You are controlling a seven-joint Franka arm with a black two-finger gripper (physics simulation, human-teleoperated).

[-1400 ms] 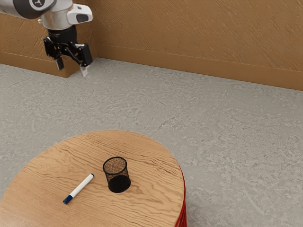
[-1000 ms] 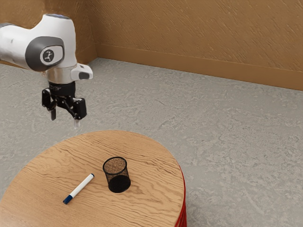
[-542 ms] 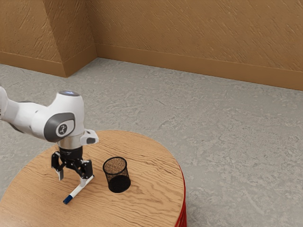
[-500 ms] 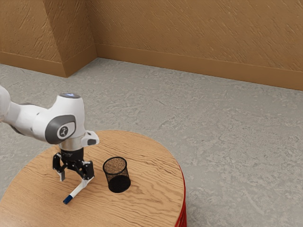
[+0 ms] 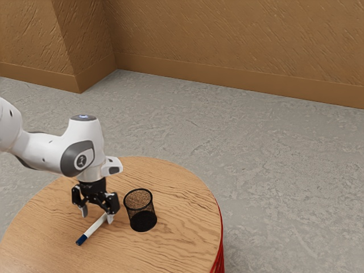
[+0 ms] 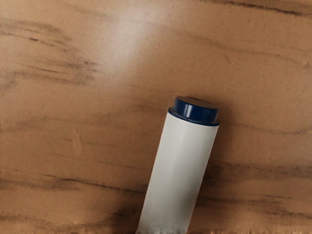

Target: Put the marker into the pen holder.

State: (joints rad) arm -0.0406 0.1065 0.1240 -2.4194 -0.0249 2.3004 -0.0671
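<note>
The claw (image 5: 97, 215) has shifted toward the pen holder (image 5: 141, 212), spread, inside the table edge (image 5: 212, 202).

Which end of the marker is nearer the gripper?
The end with the short blue plug, down by the gripper; the end with the longer blue cap lies farther from it.

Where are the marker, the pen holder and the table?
Marker (image 6: 180, 166): wrist view, on its white barrel.
Pen holder (image 5: 141, 211): exterior view, on its mesh side wall.
Table (image 5: 185, 219): exterior view, on its bare wooden top.
</note>
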